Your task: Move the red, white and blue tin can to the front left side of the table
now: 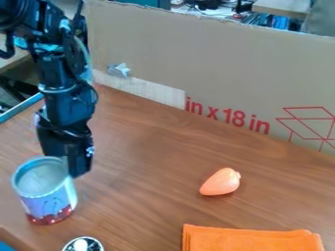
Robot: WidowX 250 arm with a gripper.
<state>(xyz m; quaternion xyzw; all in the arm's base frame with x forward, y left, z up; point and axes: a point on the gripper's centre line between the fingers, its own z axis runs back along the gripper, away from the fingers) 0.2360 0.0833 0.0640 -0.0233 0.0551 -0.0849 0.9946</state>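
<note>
Steeply, the black arm [64, 100] hangs down, jaws at the can [47, 196].

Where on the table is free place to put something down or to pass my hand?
The widest bare patch lies between the can and the orange toy, reaching back to the cardboard. Another lies between the shiny round thing and the cloth. It is crowded at the lower left, where the gripper is right at the can.

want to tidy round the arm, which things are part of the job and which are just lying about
In use, it seems:
black gripper
printed can, right at the gripper

Lying about:
tapered orange toy
folded orange cloth
shiny metal object
</note>
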